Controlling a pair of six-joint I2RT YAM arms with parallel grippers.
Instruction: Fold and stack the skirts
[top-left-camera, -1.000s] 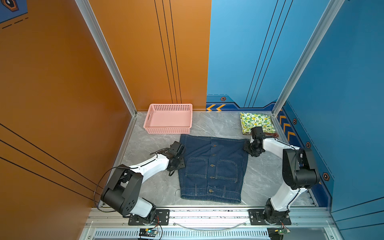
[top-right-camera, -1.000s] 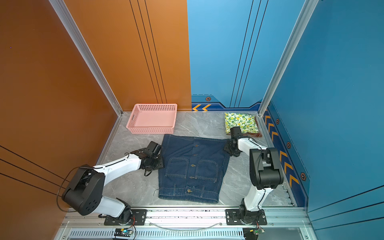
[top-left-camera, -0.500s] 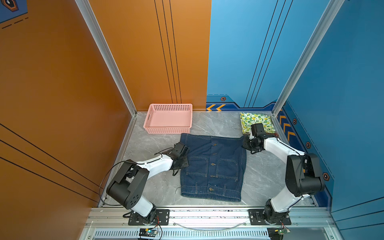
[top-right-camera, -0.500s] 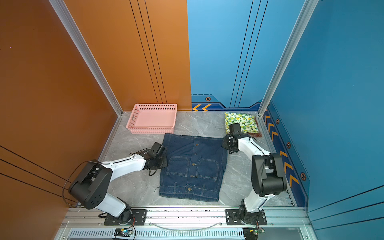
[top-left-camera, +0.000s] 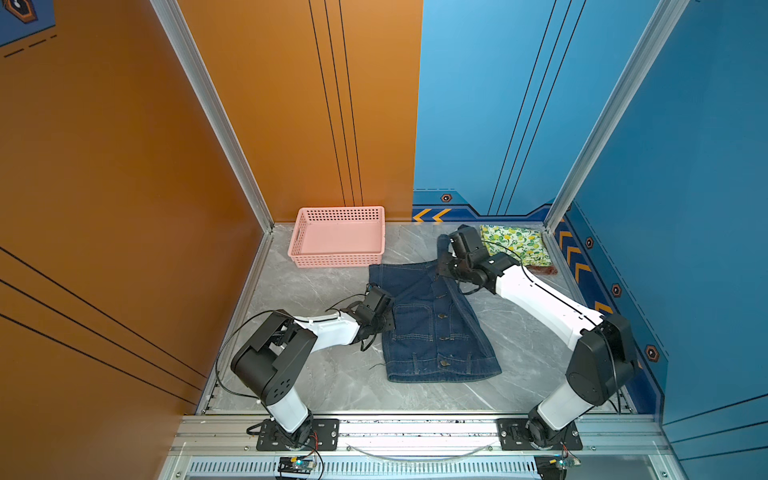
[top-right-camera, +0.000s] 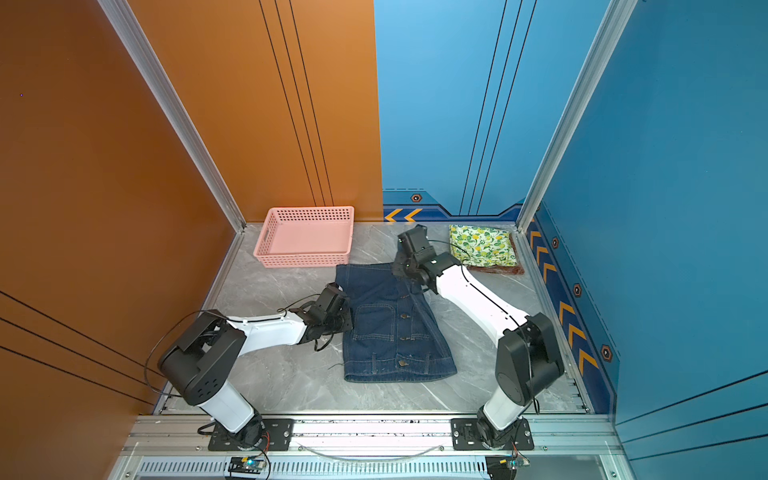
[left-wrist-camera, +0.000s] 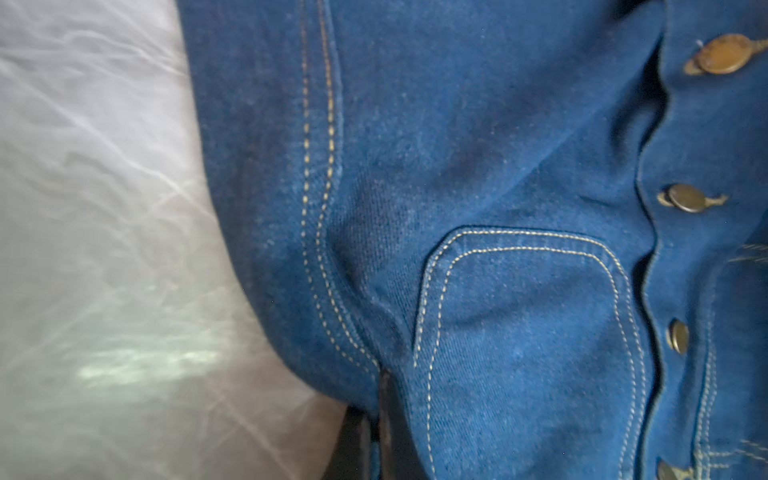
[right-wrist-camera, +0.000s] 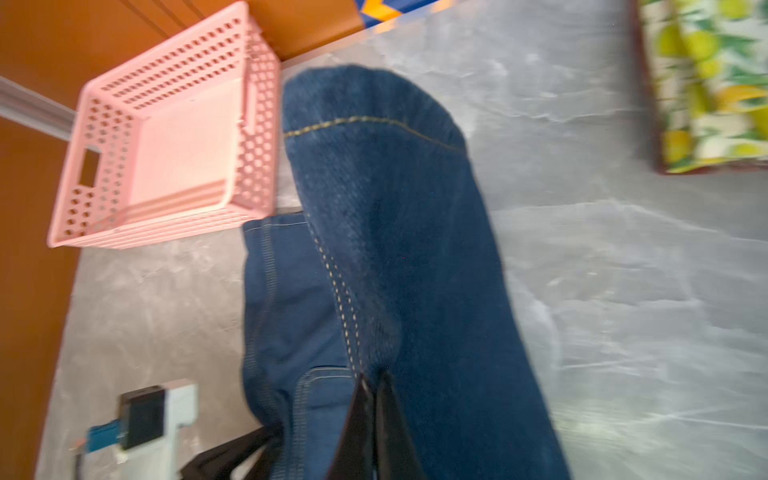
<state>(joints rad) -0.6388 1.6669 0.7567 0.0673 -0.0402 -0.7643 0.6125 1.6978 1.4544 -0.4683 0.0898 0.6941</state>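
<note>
At table (top-left-camera: 332, 374) centre — denim skirt (top-left-camera: 436, 332), L gripper (left-wrist-camera: 376, 401) clamping edge, R gripper (right-wrist-camera: 374, 380) clamping raised corner

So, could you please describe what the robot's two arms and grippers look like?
The left arm and right arm match: white tube-like links between bulky black joint housings, each on a black base plate bolted to a silver rail. Thin black cables loop loosely beside them. The left gripper and right gripper are black, with narrow flat dark fingers.
</note>
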